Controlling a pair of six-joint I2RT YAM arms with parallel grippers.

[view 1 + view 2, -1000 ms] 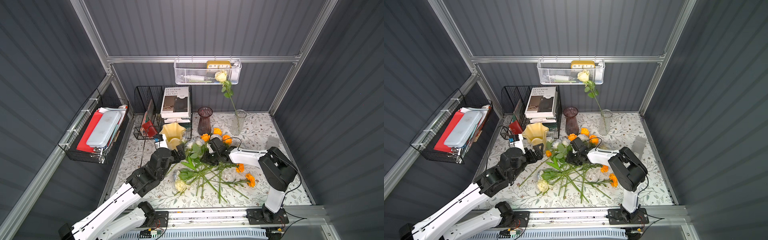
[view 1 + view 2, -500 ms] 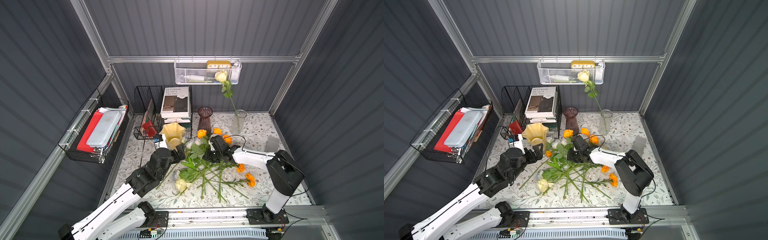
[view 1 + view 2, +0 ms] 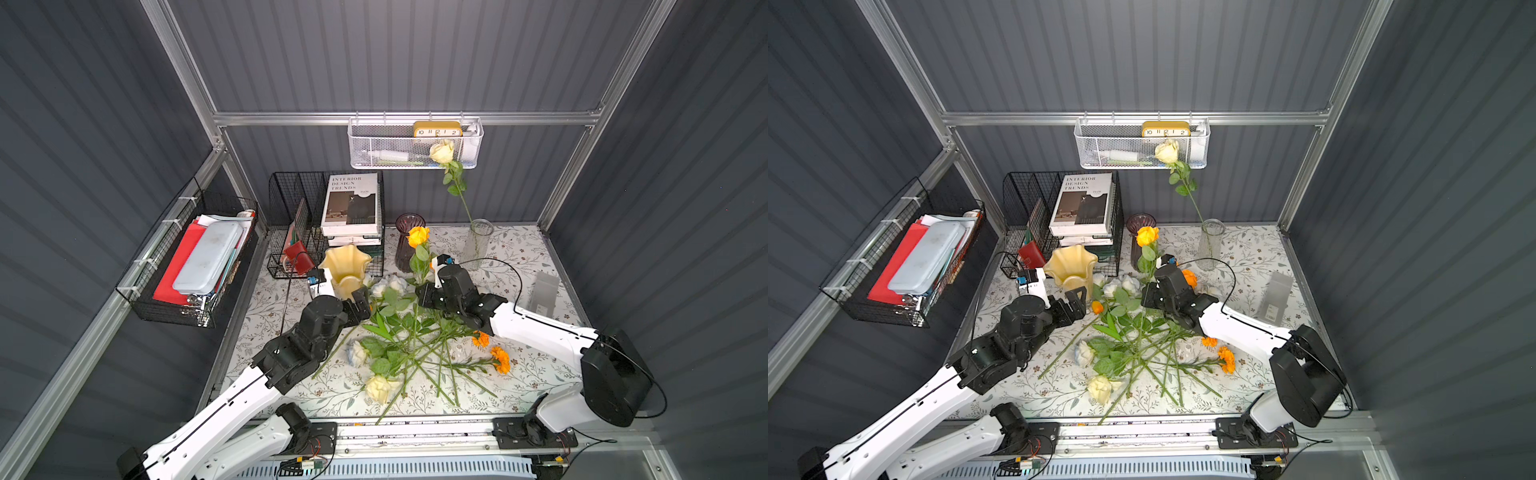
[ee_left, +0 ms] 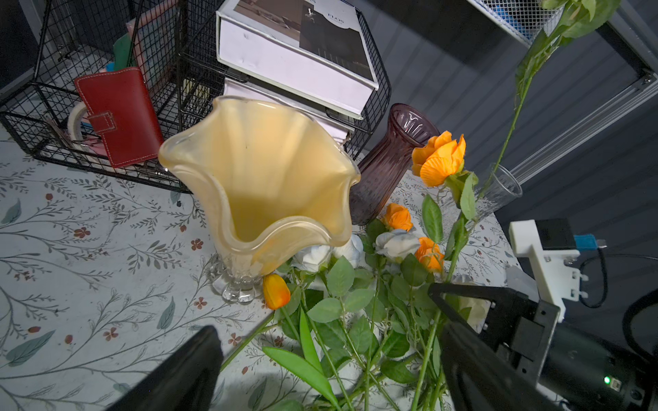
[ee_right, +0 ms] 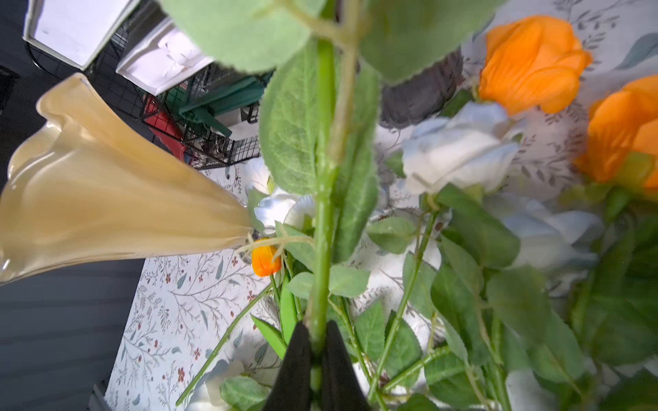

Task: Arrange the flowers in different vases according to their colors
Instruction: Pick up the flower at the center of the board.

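Raised since earlier, the leafy green-stemmed yellow-orange rose (image 3: 417,236) is standing clamped in our right gripper (image 5: 316,325) (our left gripper (image 4: 320,309) is gaping).

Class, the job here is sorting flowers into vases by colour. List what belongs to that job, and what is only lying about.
Belongs to the job: orange rose, cream rose, loose flowers, yellow vase, purple vase, clear vase.

Lying about: book, wire rack, red wallet, clock, white basket, plastic case.
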